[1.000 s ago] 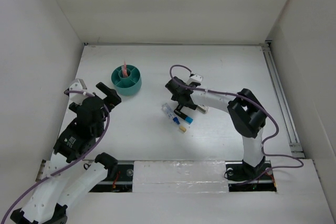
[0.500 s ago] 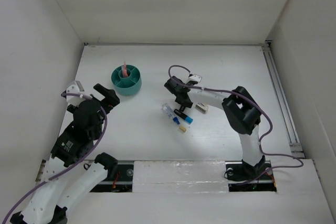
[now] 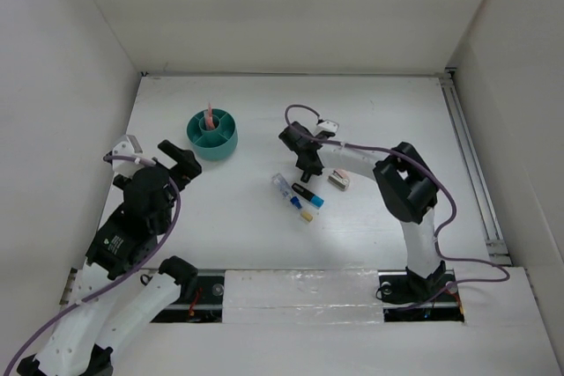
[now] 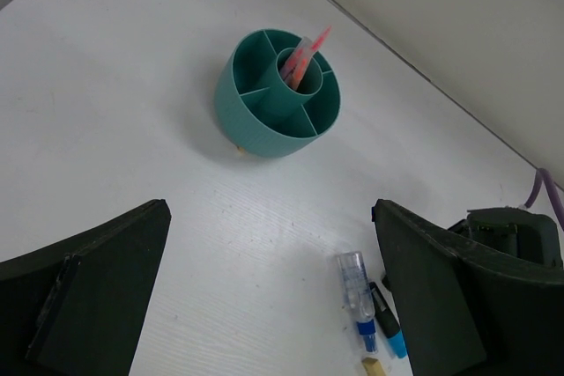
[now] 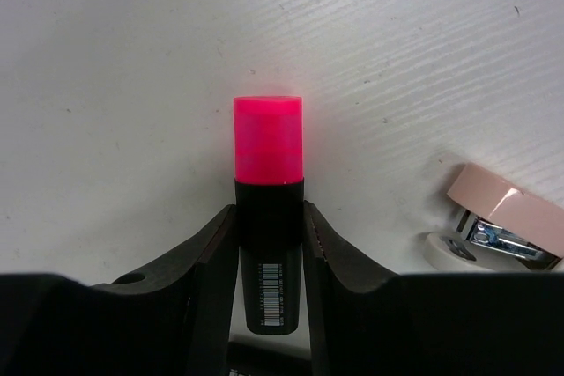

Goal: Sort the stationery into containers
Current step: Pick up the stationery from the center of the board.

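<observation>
- Judging from its look, we expect the black marker (image 5: 268, 143) to be light, stiff and smooth. It is a hard plastic cylinder with a flat-ended, glossy pink cap, and it is likely to slip or roll if it is pinched loosely.
- We would take it across the barrel just behind the cap, which is where the right gripper (image 5: 269, 222) has it now, with both fingers pressed against its sides. We cannot tell whether it is clear of the white, faintly grained table (image 5: 132, 59).
- A small pink-and-white stapler (image 5: 493, 209) lies just beside that grip.
- Our left gripper (image 3: 182, 158) hangs wide and holds nothing, near the teal organiser (image 4: 242, 121).
- That round, matt plastic cup has dividers around a centre tube, where a thin pink-red pen (image 4: 304, 55) stands tilted.
- On the table lie a clear-barrelled pen (image 4: 354, 279) and a blue-capped pen (image 4: 388, 332) side by side, with a tan block (image 4: 374, 365) near them. All three are well apart from the cup.
</observation>
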Controlling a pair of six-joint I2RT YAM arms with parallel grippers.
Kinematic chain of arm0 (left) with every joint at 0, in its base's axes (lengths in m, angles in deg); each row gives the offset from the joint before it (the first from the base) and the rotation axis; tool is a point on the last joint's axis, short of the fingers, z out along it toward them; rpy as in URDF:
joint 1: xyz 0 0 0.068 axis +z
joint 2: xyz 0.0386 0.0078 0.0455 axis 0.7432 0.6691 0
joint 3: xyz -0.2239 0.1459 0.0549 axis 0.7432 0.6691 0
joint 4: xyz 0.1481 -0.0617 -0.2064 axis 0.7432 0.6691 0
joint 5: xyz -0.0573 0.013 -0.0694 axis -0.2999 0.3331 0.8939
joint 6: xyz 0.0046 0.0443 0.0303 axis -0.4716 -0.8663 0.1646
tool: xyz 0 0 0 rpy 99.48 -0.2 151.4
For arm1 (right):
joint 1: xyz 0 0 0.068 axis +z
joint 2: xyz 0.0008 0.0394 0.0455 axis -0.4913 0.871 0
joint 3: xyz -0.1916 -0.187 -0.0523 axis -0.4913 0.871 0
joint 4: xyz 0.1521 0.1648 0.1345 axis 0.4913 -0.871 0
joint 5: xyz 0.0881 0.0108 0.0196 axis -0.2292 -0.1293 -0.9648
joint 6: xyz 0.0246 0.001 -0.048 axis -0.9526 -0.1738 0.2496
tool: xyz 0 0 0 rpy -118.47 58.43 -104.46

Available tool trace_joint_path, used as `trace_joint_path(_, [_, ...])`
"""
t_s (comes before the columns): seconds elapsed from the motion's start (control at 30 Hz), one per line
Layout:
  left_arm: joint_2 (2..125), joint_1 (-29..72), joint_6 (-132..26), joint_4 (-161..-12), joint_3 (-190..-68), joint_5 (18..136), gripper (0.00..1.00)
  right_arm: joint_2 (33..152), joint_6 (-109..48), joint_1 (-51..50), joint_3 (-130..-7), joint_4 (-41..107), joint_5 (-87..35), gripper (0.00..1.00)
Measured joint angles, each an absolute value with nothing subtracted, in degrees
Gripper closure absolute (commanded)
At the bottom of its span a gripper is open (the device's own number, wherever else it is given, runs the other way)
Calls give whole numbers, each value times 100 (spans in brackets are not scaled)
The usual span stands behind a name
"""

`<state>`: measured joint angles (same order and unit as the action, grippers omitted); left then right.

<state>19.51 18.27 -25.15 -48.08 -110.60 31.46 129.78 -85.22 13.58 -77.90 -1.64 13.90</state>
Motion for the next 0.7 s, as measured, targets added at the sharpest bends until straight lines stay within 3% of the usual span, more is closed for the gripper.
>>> trace_joint_path(0.33, [2224,1829,-3184,-5410,-10865,4344,0,12458,-7772,1375,-7970,256,1152,100])
trace_joint_path(0.7, [2504,1829,-3431,-5646,-10804,5045,0,10764,-5619,2525,-6794,3034,-68,100])
